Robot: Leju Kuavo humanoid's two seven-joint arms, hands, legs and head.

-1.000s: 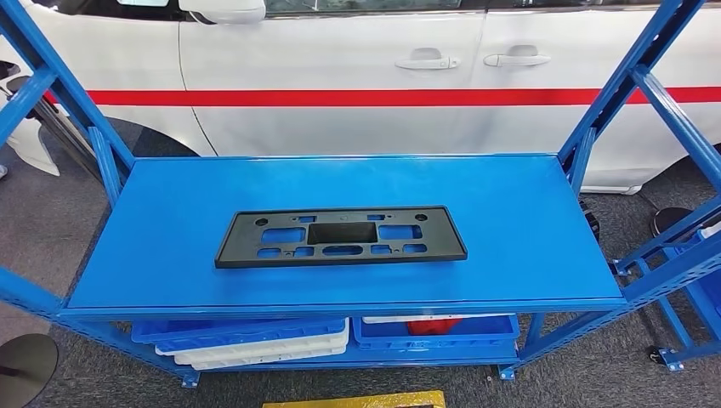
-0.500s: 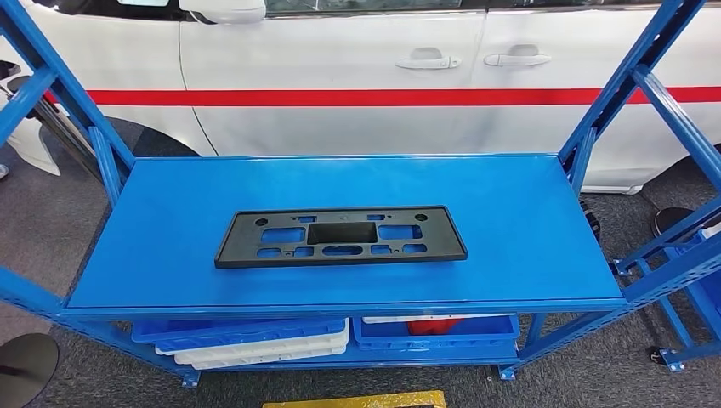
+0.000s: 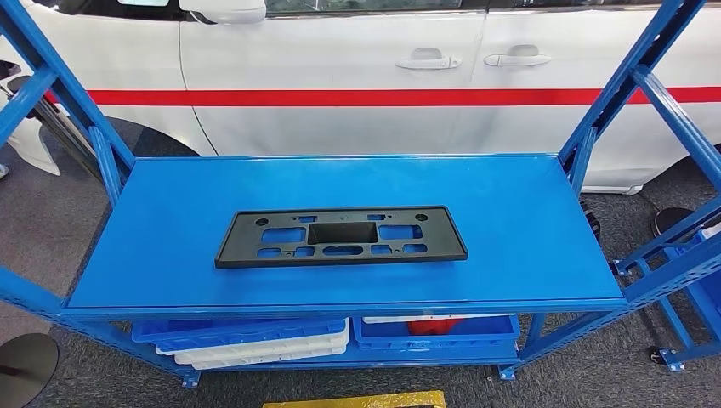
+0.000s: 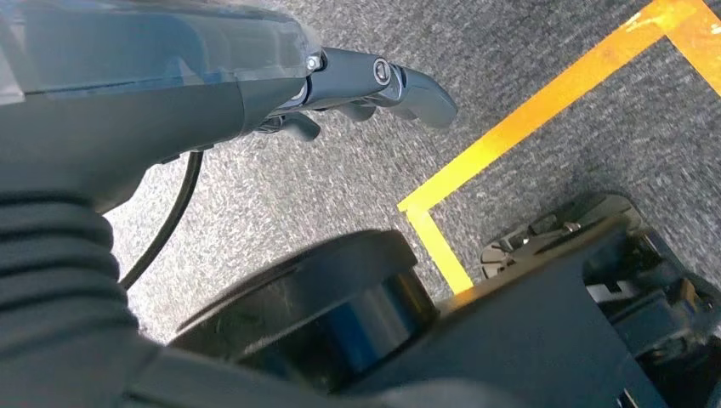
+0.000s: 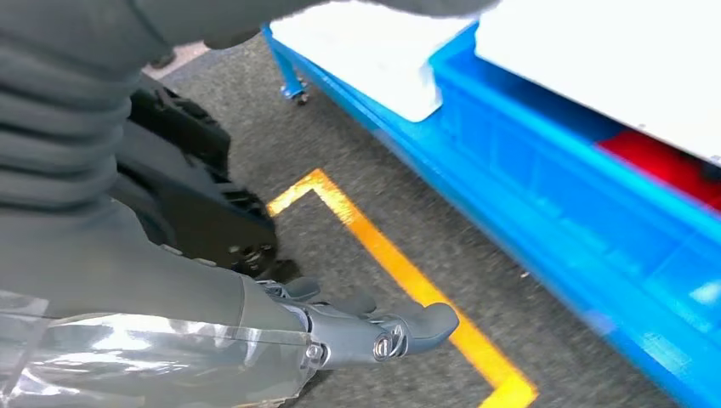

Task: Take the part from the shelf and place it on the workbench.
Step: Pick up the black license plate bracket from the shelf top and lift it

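Left wrist view gives us our left hand point(image 4: 357, 89) hanging over grey carpet point(image 4: 527, 51) with a yellow tape line point(image 4: 544, 106); its dark fingers point(image 4: 417, 89) are loosely extended, a little apart, and grip nothing. Our right hand point(image 5: 357, 327) hangs the same way above the carpet and another stretch of yellow tape, fingers point(image 5: 425, 323) stretched out and slightly spread, empty, touching nothing, near the blue lower tier of the shelf.

From the head view we see the flat black rectangular plastic part point(image 3: 340, 237), a frame-like plate with a large rectangular cutout at its middle, smaller slots and round holes around it, and a raised rim. It lies flat on the blue metal shelf top point(image 3: 510, 212), about the middle and slightly left, well apart from both hands. Its long axis runs left to right, parallel to the shelf's front edge.

Below it sit blue plastic bins point(image 3: 442, 333) and white trays point(image 3: 263, 348). Behind the shelf stands a white car with a red stripe point(image 3: 340, 97).
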